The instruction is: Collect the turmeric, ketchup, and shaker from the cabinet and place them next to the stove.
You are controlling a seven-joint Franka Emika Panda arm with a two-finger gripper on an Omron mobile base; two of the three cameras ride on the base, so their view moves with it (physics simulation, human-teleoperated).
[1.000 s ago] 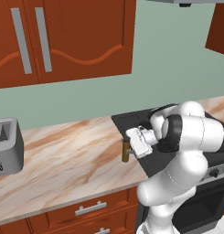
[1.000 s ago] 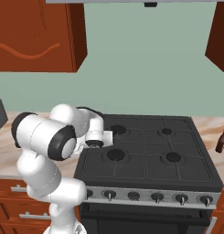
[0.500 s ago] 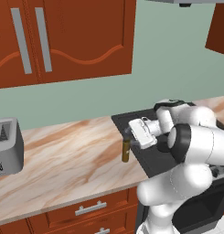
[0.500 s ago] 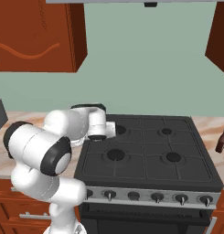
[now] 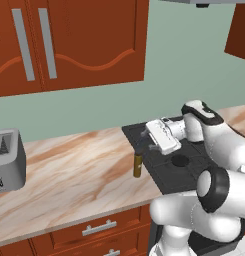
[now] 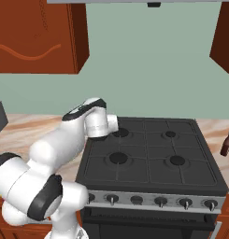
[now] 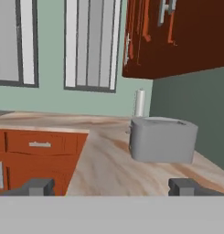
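The turmeric, a slim olive-brown jar with a dark cap, stands upright on the marble counter just left of the black stove. My gripper hovers a little above and to the right of the jar, pointing left and clear of it. In the hand view the gripper is open, its fingertips wide apart with nothing between them. The ketchup, a dark red bottle, stands on the counter right of the stove. The shaker and the shelf niche are out of view.
A grey toaster sits further left on the counter. A white roll stands behind it. Red-brown wall cabinets with grey bar handles hang overhead. Drawers run below the counter edge.
The hand has let go of the turmeric and risen away from it, and the arm's upper links have swung to the right. The jar stays standing beside the stove.
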